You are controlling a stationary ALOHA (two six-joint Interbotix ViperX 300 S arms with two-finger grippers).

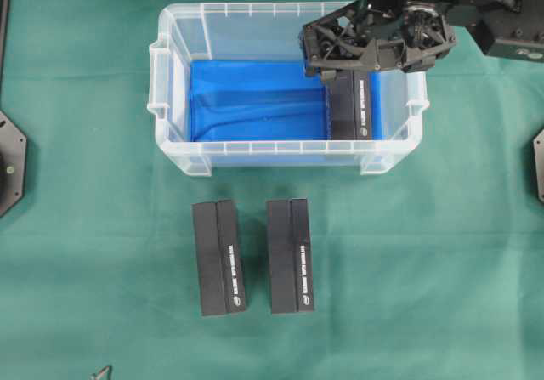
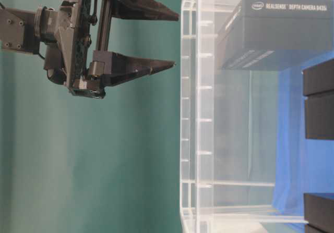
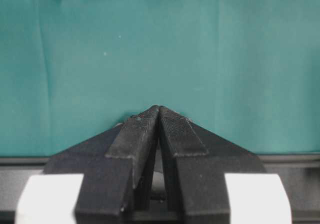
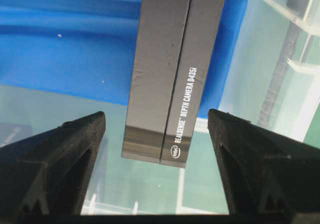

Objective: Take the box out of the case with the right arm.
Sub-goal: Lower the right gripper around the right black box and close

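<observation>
Item: box [image 1: 354, 106], dark grey/black, long flat rectangular carton w/ a lengthwise seam splitting lid from base; white print along one long side reads "REALSENSE DEPTH CAMERA D435i" w/ a small oval Intel logo at the end (legible in right wrist view [image 4: 175, 73] and table-level view [image 2: 276, 32]). Surface matte, slight scuff marks near one edge. Location: inside the case [image 1: 170, 74], at its right end, close beside the right wall, lying on the blue sheet [image 1: 255, 99] that lines the bottom. Case: clear plastic tub, rimmed top, side handles, ribbed walls; sits on green cloth [image 1: 85, 227]. Two more boxes of same type outside the case, on the cloth in front of it, side by side but apart: left one [image 1: 218, 257], right one [image 1: 290, 255], same white side print w/ oval logo (too small to read overhead). Right gripper [image 1: 348, 53]: black open-frame truss type, above the case's right rear portion, over the box's far end; fingers [image 4: 60, 169] spread wide apart, nothing between them, box visible in the gap below, not touched; table-level view shows tips [image 2: 175, 39] short of the case rim. Left gripper [image 3: 159, 115]: black w/ white bands, tips pressed together, holding nothing, facing bare green cloth.
</observation>
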